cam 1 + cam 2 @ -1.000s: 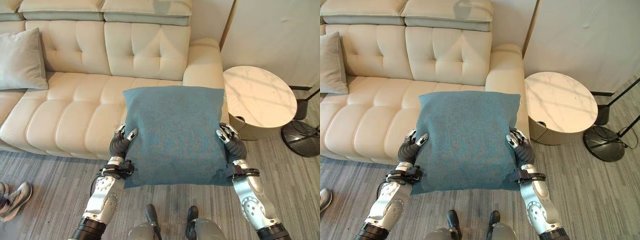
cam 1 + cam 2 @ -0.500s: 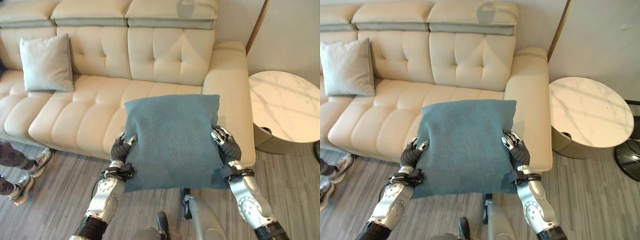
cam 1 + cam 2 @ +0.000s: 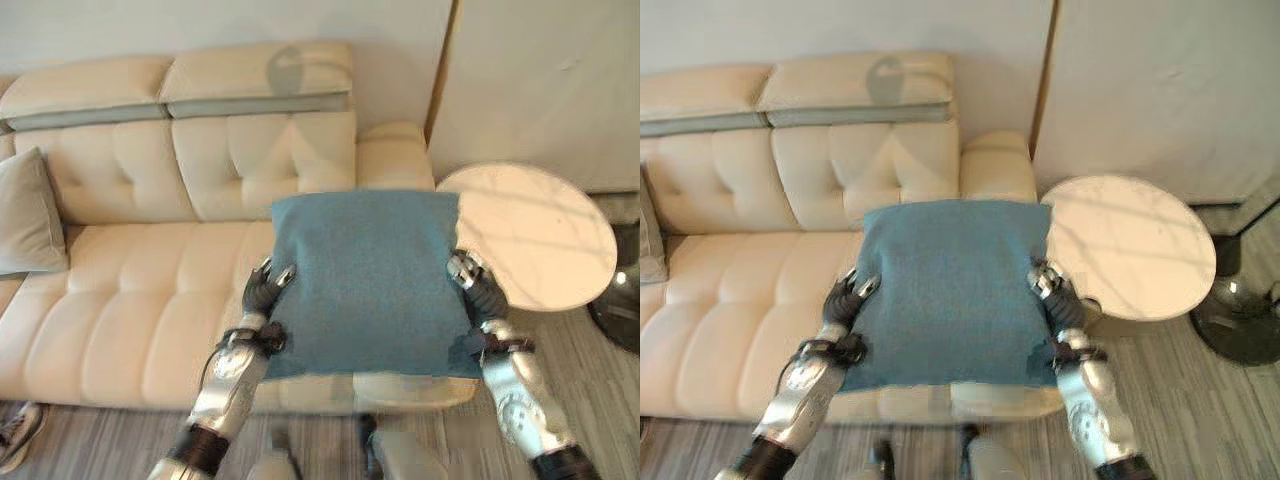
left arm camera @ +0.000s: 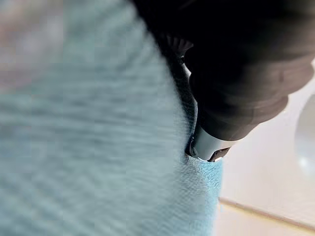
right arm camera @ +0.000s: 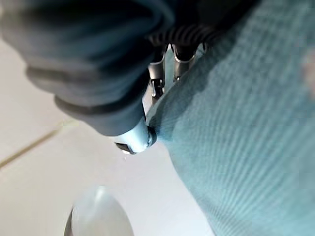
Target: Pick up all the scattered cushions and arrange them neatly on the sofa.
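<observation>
Left eye view: blue cushion point(image 3: 368, 280) was held flat over the right end of the cream sofa point(image 3: 140, 310), left hand point(image 3: 262, 295) and right hand point(image 3: 472, 290) curled on its opposite edges; grey cushion point(image 3: 25, 215) leaned at the far left seat.
Right eye view: round marble table point(image 3: 1130, 245) stood just beside the sofa arm.
Left wrist view: fingers point(image 4: 209, 145) pinched the cushion edge.
Right wrist view: fingers point(image 5: 135, 140) clamped cloth likewise.
Risk: edge-only grips could slip, dropping one side; an uneven release might slide it toward the table.
</observation>
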Controlling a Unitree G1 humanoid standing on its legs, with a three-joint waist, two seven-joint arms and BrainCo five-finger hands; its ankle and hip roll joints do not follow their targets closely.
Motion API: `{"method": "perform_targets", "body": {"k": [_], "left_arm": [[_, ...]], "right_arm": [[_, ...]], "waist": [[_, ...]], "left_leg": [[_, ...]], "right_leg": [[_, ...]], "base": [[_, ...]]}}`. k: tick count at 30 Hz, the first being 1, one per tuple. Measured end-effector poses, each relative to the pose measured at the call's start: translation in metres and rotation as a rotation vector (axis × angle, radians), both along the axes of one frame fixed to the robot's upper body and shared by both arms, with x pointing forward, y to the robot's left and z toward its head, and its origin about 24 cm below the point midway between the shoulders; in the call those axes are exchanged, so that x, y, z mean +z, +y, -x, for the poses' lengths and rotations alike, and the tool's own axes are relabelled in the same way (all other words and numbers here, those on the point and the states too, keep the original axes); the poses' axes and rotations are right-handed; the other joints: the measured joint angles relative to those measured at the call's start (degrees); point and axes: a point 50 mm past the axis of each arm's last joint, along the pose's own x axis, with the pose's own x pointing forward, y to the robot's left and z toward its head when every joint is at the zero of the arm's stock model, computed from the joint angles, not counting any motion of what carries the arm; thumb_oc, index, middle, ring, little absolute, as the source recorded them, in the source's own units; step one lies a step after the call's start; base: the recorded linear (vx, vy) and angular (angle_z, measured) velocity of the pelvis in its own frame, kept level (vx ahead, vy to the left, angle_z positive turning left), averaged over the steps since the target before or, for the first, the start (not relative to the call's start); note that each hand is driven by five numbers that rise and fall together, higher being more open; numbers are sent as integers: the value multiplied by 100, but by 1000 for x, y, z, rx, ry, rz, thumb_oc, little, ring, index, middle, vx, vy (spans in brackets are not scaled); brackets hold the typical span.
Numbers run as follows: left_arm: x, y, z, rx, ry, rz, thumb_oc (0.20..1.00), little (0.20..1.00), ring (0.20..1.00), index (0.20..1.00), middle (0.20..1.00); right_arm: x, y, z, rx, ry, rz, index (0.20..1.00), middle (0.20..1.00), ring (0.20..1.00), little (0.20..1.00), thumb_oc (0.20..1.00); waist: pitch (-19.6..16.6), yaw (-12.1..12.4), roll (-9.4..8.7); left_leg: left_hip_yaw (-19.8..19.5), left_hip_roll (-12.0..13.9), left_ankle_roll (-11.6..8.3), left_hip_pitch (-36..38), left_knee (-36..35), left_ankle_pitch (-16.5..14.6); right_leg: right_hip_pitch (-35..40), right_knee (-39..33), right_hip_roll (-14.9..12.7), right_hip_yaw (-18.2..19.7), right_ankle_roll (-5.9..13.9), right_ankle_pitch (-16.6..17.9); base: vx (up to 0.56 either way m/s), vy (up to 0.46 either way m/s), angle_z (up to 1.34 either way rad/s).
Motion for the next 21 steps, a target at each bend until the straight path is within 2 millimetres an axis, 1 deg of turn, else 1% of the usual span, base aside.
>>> {"method": "perform_targets", "body": {"k": [1,2,3,4,5,6,7,8,9,10,12,13,14,17,20,21], "left_arm": [[1,0,-1,-2,-3,0,200,200,200,200,200],[1,0,-1,-2,-5,-1,200,200,200,200,200],[3,1,-2,1,-10,-7,200,200,200,200,200],[4,4,-3,10,-13,-17,200,200,200,200,200],[5,8,-3,17,-14,-29,200,200,200,200,200],[9,12,-7,33,-29,-42,200,200,200,200,200],[11,14,-8,42,-36,-42,200,200,200,200,200],[15,17,-12,61,-46,-49,200,200,200,200,200],[16,19,-14,70,-49,-53,200,200,200,200,200],[17,22,-16,85,-49,-61,200,200,200,200,200],[16,27,-18,96,-40,-76,200,200,200,200,200],[16,30,-18,101,-37,-91,200,200,200,200,200],[16,33,-18,108,-38,-98,200,200,200,200,200],[22,43,-24,141,-51,-136,200,200,200,200,200],[36,48,-40,167,-85,-173,200,200,200,200,200],[48,52,-49,191,-117,-192,200,200,200,200,200]], "right_arm": [[-3,1,0,8,16,1,200,200,200,200,200],[-3,2,0,9,16,0,200,200,200,200,200],[-1,6,-2,15,10,-12,200,200,200,200,200],[0,11,-6,30,5,-15,200,200,200,200,200],[-2,15,-8,39,12,-17,200,200,200,200,200],[-3,20,-9,51,14,-19,200,200,200,200,200],[-3,21,-11,56,15,-14,200,200,200,200,200],[-4,29,-17,78,22,-12,200,200,200,200,200],[-5,32,-21,84,28,-15,200,200,200,200,200],[-7,36,-26,83,39,-26,200,200,200,200,200],[-7,42,-30,93,46,-28,200,200,200,200,200],[-4,46,-32,100,41,-25,200,200,200,200,200],[-1,48,-34,107,31,-23,200,200,200,200,200],[22,57,-49,127,-49,-3,200,200,200,200,200],[55,65,-70,120,-141,25,200,200,200,200,200],[75,72,-81,116,-196,30,200,200,200,200,200]], "waist": [[23,-18,-57],[21,-7,-62],[9,19,-54],[16,79,61],[14,93,67],[14,142,54],[29,192,81],[31,306,84],[33,337,91],[42,463,155],[51,526,164],[58,600,184],[63,627,192],[86,792,216],[121,889,220],[184,926,213]], "left_leg": [[-47,-465,197,411,-420,138],[-25,-626,349,522,-695,268],[9,-863,664,663,-1221,546],[138,-865,1030,798,-1444,1398],[214,-797,990,852,-1494,1269],[126,-851,988,783,-1500,1268],[136,-864,988,753,-1500,1268],[153,-948,987,679,-1487,1267],[148,-980,979,644,-1487,1262],[136,-993,965,573,-1460,1253],[134,-992,937,563,-1451,1236],[128,-972,813,556,-1450,1153],[127,-950,729,534,-1451,1097],[133,-987,645,215,-1383,1056],[135,-992,616,-132,-1254,1079],[138,-996,575,-294,-1203,1111]], "right_leg": [[459,-325,-58,65,78,24],[528,-385,-85,61,115,13],[559,-405,-110,68,197,-36],[517,-255,23,39,290,-95],[314,66,62,47,446,-358],[-4,274,-55,46,583,-674],[-99,157,-123,53,669,-663],[-140,-364,-280,74,734,-286],[-78,-535,-332,72,745,12],[3,-731,-351,46,678,315],[-9,-715,-353,43,698,320],[-39,-677,-338,21,706,290],[-75,-652,-321,19,707,289],[-427,-481,-352,16,707,300],[-811,-293,-359,39,732,316],[-998,-192,-377,29,741,321]], "base": [[126,251,-55],[73,249,-31],[-11,157,-13],[-39,165,-20],[-76,172,-8],[-96,160,2],[-108,154,3],[-65,101,-8],[-67,152,-4],[-46,125,-3],[-58,133,2],[-56,96,6],[-35,61,9],[-84,86,0],[-115,51,0],[-115,48,3]]}}
